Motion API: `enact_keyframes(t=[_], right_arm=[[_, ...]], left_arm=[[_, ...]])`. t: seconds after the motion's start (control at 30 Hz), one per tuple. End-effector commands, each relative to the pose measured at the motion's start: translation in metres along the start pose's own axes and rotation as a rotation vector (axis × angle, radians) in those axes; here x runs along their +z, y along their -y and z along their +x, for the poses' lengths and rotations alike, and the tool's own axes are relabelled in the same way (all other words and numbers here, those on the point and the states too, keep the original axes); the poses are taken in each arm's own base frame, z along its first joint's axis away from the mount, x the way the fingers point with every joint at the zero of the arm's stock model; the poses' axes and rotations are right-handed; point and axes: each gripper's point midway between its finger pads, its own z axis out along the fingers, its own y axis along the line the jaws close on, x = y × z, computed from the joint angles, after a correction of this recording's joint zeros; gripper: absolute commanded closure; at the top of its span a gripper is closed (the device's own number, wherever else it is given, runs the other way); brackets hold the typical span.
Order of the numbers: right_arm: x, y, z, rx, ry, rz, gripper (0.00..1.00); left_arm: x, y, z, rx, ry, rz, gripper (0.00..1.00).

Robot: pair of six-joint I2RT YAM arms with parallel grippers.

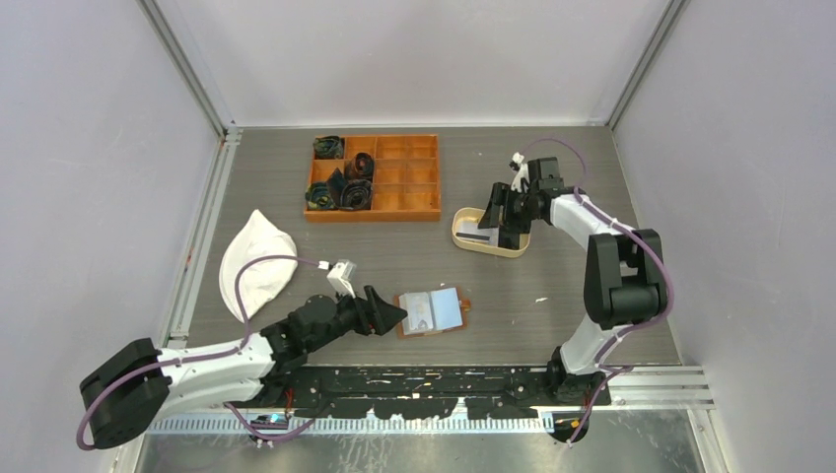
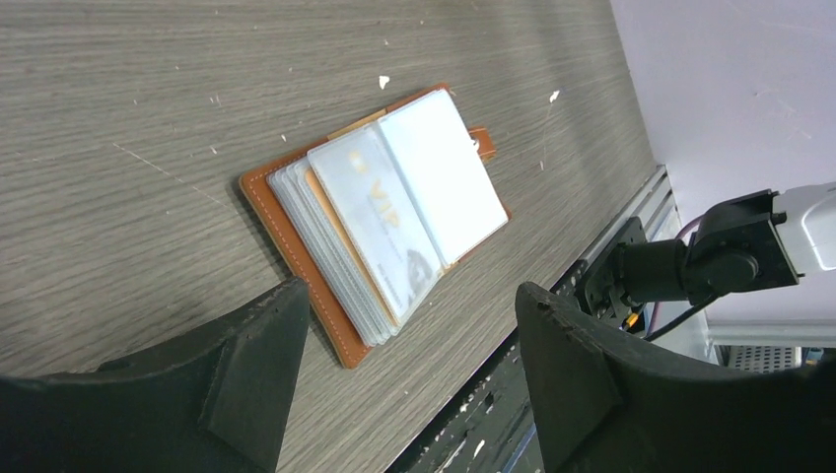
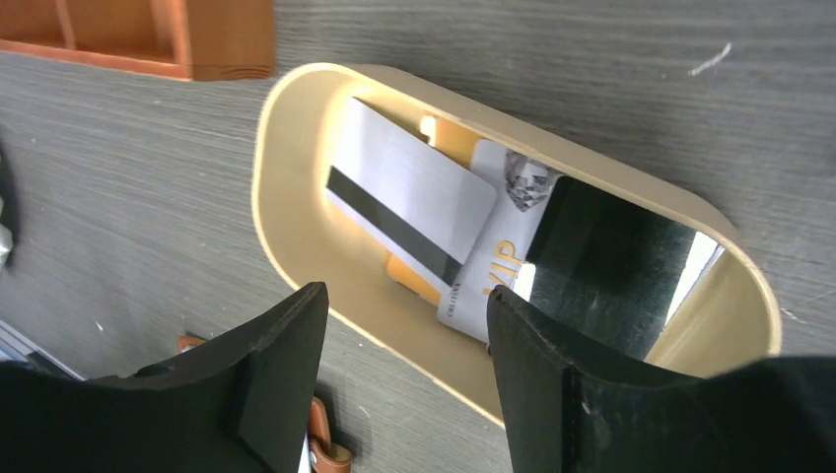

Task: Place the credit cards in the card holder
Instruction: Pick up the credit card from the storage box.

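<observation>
The brown leather card holder (image 1: 431,312) lies open on the table near the front, its clear sleeves fanned out. One sleeve holds a pale VIP card (image 2: 380,222). My left gripper (image 1: 399,313) is open and empty just left of the holder, its fingers (image 2: 246,365) apart at the holder's near edge (image 2: 325,315). My right gripper (image 1: 498,222) is open and empty over the oval beige tray (image 3: 296,108). In the tray lie a white-grey card with a dark stripe (image 3: 409,202), a VIP card (image 3: 498,271), a black card (image 3: 601,266) and an orange one underneath.
An orange compartmented box (image 1: 373,177) with dark rolled items stands at the back, its corner near the tray (image 3: 197,39). A white cloth cap (image 1: 254,271) lies at the left. Metal rails run along the left and front edges of the table.
</observation>
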Motion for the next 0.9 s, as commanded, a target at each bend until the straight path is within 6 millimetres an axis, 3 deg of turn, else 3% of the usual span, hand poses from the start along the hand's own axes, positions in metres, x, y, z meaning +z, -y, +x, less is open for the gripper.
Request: enact_keyframes(t=[0.0,0.57,0.87], right_arm=[[0.006,0.001,-0.011,0.062,0.006,-0.018,0.36],[0.036,0.006,-0.005,0.126,-0.026,-0.076,0.46],[0.041,-0.013,-0.006,0.178,-0.045,-0.214,0.57]], left_arm=[[0.009,0.032,-0.022,-0.027,0.053,0.095,0.24],[0.019,0.032,-0.012,-0.037,0.006,0.093,0.24],[0.021,0.031,-0.01,-0.039,-0.005,0.088,0.25]])
